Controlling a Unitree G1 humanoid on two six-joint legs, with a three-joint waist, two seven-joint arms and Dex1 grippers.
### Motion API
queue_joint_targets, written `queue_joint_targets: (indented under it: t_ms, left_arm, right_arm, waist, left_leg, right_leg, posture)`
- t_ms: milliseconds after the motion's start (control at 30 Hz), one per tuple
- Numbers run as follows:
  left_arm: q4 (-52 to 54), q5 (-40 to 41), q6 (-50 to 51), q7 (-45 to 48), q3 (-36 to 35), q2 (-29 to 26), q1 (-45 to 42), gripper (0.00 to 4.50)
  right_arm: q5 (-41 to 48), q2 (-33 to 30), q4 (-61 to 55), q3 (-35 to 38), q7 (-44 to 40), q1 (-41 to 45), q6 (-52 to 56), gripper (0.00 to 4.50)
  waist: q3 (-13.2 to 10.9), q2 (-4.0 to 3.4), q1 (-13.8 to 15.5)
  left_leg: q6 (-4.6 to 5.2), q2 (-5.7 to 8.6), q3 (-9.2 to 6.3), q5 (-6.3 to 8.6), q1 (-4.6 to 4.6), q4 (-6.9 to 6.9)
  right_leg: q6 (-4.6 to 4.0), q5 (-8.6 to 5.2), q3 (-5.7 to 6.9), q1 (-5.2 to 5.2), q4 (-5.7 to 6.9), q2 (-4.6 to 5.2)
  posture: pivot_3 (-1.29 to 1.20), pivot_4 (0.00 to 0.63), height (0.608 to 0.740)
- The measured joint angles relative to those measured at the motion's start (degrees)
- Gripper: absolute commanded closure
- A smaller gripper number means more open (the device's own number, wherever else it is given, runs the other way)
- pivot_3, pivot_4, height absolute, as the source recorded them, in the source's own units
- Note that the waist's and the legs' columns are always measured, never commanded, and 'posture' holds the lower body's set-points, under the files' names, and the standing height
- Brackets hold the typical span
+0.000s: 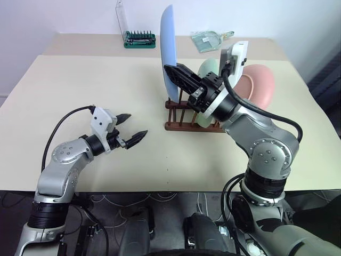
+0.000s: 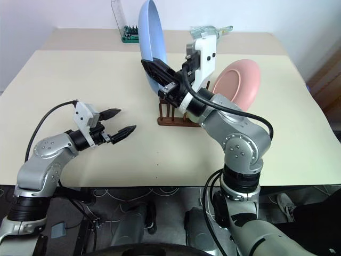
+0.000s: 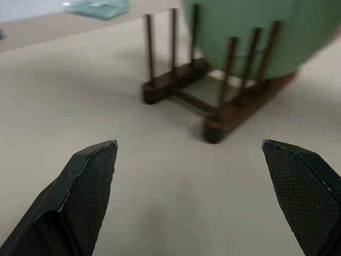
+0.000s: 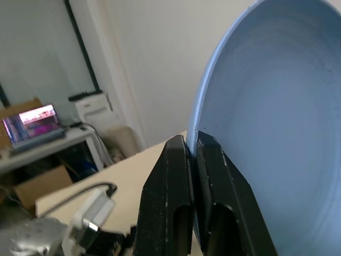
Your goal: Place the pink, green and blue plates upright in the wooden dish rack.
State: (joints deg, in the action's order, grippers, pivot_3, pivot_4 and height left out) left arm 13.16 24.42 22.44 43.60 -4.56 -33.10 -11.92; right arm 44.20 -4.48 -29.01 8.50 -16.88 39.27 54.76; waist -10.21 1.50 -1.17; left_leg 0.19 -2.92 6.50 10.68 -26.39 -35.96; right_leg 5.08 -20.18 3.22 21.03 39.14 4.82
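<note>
My right gripper (image 4: 192, 141) is shut on the rim of the light blue plate (image 1: 168, 48) and holds it upright above the near-left end of the dark wooden dish rack (image 1: 181, 114). The pale green plate (image 3: 245, 32) stands upright between the rack's pegs. Further right, the pink plate (image 1: 258, 82) stands tilted, its lower part hidden behind my right arm. To the left of the rack, my left gripper (image 1: 135, 125) hovers low over the table, open and empty, pointing toward the rack.
A green screwdriver bit set (image 1: 139, 38) with a clear lid and a clear plastic bag (image 1: 210, 40) lie at the back of the beige table (image 1: 80, 90). Bare tabletop lies to the left of and in front of the rack.
</note>
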Motion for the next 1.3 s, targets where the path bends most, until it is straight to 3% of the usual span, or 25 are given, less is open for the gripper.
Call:
queue_joint_targets:
  t_ms: [967,1067,1267,1300]
  left_arm:
    - [3.5,0.0,1.8,0.3,0.6,0.0,2.3,0.04]
    - [3.5,0.0,1.7,0.3,0.6,0.0,2.3,0.0]
    - [3.3,-0.1,1.1,0.7,0.7,0.0,2.3,0.0]
    - [3.3,-0.1,1.0,0.8,0.8,0.0,2.3,0.0]
  right_arm:
    - [16.4,0.0,11.4,4.9,17.3,-2.4,2.5,4.5]
    - [17.0,0.0,11.5,4.8,18.0,-2.4,2.4,3.52]
    - [17.4,-0.2,11.5,4.4,18.6,-2.4,2.2,0.68]
    - [17.4,-0.4,11.5,4.2,18.5,-2.4,2.0,0.68]
  waist:
    - [0.0,-0.04,0.0]
    - [0.0,-0.05,0.0]
    - [0.0,-0.06,0.0]
    - [0.0,-0.06,0.0]
  left_leg:
    - [0.08,0.0,0.0,0.04,-0.03,0.01]
    - [0.09,0.0,0.0,0.05,-0.03,0.01]
    - [0.19,0.0,0.0,0.11,-0.03,0.01]
    - [0.19,0.0,0.0,0.11,-0.03,0.01]
  right_leg:
    - [0.0,0.0,0.0,0.03,-0.01,0.02]
    - [0.0,0.0,0.0,0.03,-0.01,0.02]
    - [0.0,0.0,0.0,0.04,-0.01,0.03]
    - [0.0,0.0,0.0,0.04,-0.01,0.03]
  posture:
    - [0.0,0.15,0.732]
    - [0.0,0.15,0.732]
    - [0.0,0.15,0.732]
    - [0.0,0.15,0.732]
